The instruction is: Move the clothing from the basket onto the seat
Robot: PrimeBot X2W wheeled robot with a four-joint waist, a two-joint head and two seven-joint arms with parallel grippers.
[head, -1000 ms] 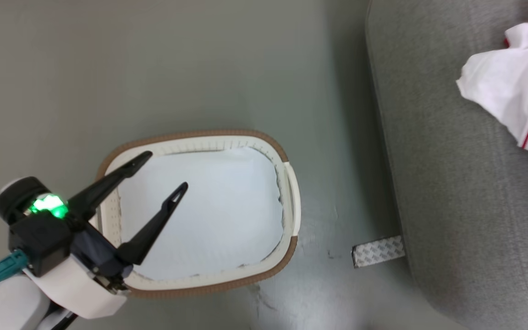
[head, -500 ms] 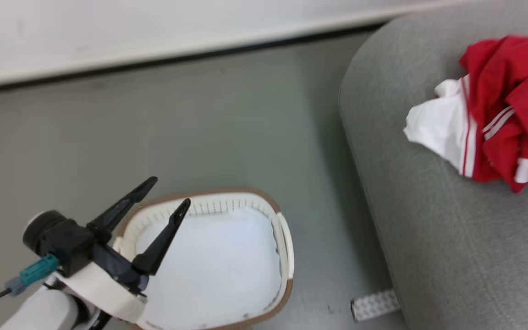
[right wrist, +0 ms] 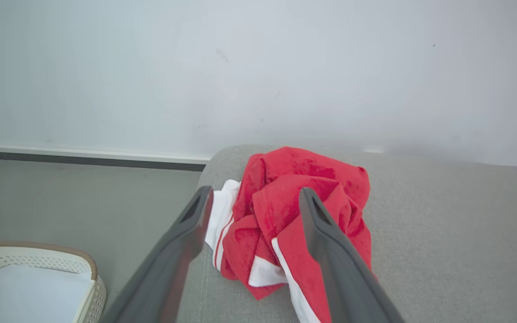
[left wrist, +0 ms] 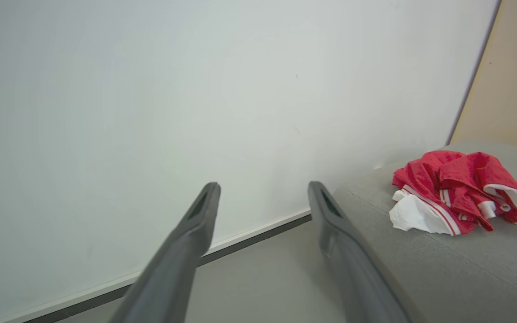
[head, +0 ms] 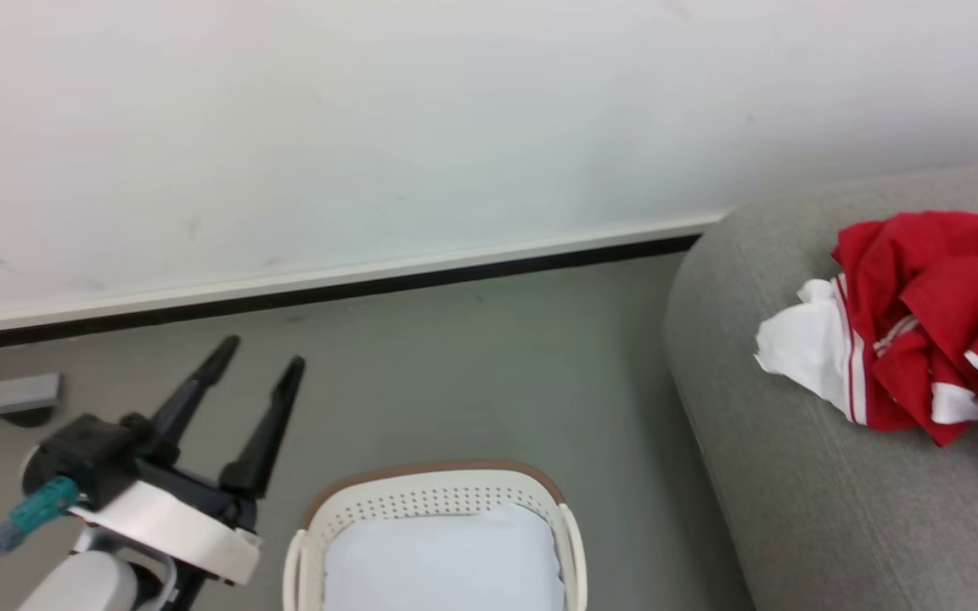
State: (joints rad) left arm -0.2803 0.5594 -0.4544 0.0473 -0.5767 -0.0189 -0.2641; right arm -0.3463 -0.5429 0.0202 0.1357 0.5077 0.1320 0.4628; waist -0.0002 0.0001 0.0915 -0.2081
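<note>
My left gripper (head: 262, 355), at eight o'clock in the head view, has its fingers apart, as does my right gripper (right wrist: 256, 192); both hold nothing. The clothing (head: 922, 339) lies bunched on the seat (head: 795, 492) at three o'clock. The basket (head: 429, 469) at six holds a white pad (head: 446, 560).

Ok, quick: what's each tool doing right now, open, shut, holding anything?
Left tool: open, empty.
Right tool: open, empty, pointing at the clothing on the seat.
</note>
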